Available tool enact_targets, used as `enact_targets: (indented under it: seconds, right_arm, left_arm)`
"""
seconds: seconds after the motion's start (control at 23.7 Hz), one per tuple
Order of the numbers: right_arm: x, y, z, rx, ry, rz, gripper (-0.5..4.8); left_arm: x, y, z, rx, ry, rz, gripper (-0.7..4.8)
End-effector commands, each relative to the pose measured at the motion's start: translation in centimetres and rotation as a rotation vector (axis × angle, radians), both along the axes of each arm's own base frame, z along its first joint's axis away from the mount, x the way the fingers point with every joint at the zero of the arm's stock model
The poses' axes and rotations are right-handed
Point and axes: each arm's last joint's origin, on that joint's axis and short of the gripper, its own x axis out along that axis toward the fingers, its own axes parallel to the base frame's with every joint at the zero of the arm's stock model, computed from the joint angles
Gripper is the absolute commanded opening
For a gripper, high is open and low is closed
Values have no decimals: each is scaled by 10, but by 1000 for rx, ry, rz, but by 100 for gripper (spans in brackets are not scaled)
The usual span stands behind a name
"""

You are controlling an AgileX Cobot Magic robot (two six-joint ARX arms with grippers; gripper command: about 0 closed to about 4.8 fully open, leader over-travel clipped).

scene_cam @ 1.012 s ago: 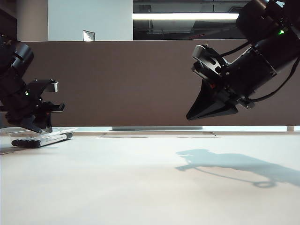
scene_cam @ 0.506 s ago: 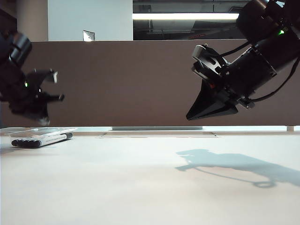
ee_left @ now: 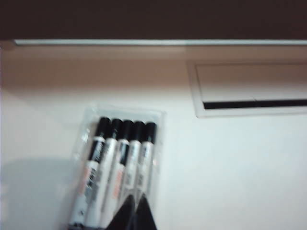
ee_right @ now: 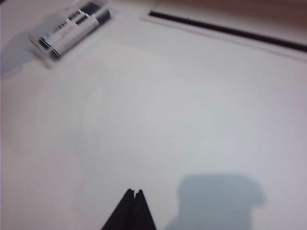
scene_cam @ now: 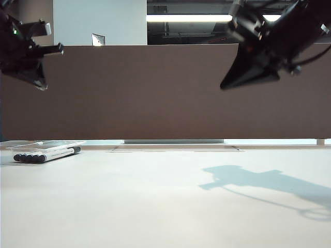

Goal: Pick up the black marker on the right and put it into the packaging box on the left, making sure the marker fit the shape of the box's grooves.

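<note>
Low exterior camera faces across the table [scene_cam: 155, 206]; both wrist cameras look down on it.

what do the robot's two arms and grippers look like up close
Both are matte black. The left gripper carries a green light and pale metal brackets; the right gripper tapers to a sharp black wedge, with black cables and a small red mark. In the wrist views its fingers look like slim black blades.

Both arms are black. The right pincer [scene_cam: 223, 85] tapers to a dark wedge, its two fingers pressed tip to tip; a small red spot sits near its base, and thin black cables run along the arm behind it. The left pincer [scene_cam: 41, 85] is a blockier black shape with a pale metal bracket on top and a small green light glowing beside it.
</note>
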Motion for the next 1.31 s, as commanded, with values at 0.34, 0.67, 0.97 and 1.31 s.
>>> enact_targets:
  seconds: [0.34, 0.67, 0.97, 1.31]
  right_arm:
    - [-58, -23, 0, 6, -109, -19, -9]
    - [-90, -38, 0, -10, -211, -133, -9]
    - [-90, -39, 1, -7, -220, -136, -9]
    - [-90, -39, 1, -7, -220, -136, -9]
  left_arm:
    - [-53, -36, 12, -47, -22, -104, -6]
    - [-121, -28, -14, -53, -153, -123, -6]
    - [-163, -21, -35, -74, -319, -124, -6]
    - [-182, -18, -58, -77, -342, -124, -6]
